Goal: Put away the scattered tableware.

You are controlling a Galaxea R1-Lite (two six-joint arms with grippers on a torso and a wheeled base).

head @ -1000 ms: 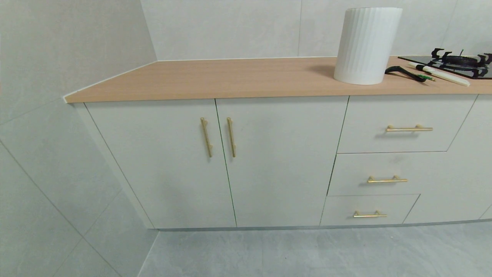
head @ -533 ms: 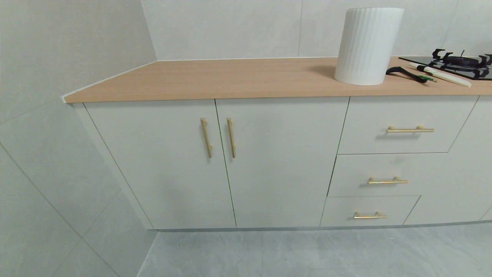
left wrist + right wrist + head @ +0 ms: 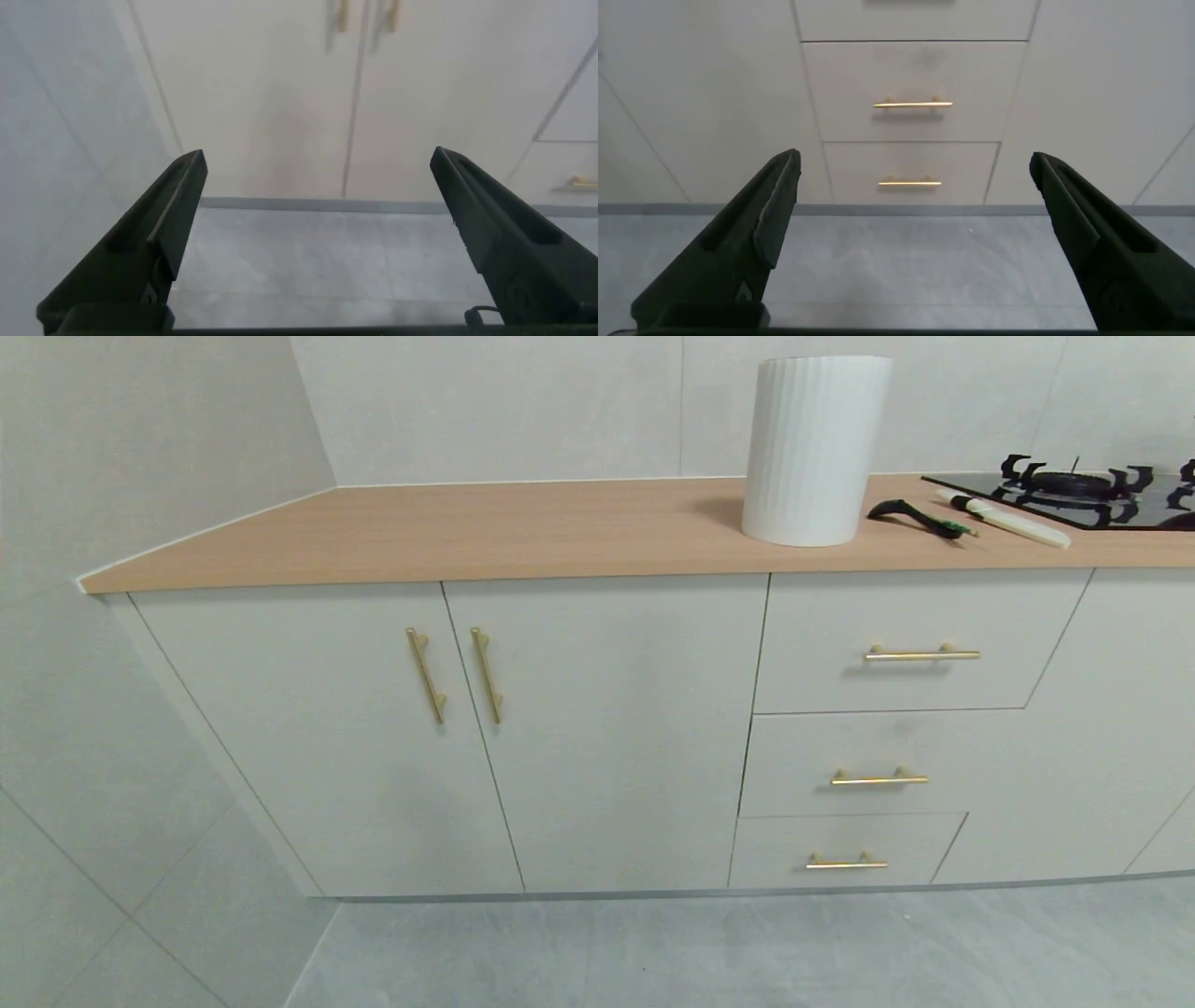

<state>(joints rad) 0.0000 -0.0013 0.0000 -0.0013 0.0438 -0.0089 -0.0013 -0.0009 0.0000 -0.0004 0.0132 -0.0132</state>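
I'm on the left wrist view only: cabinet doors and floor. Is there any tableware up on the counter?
Observer: Yes. On the countertop, right of a tall white ribbed canister, lie a black-handled tool and a long white utensil.
Operator: Is the right gripper free?
Observer: The right gripper is open and empty, low down and facing the lower drawer fronts.
Operator: Anything beyond the utensils?
Observer: A black gas hob sits at the counter's right end, just behind the white utensil.

It was a kitchen: a wooden countertop (image 3: 513, 527) over cabinet doors (image 3: 327, 747) and drawers (image 3: 896, 616), a gas hob (image 3: 1074, 485) with utensils (image 3: 1013, 520) beside it, tiled walls (image 3: 513, 401)
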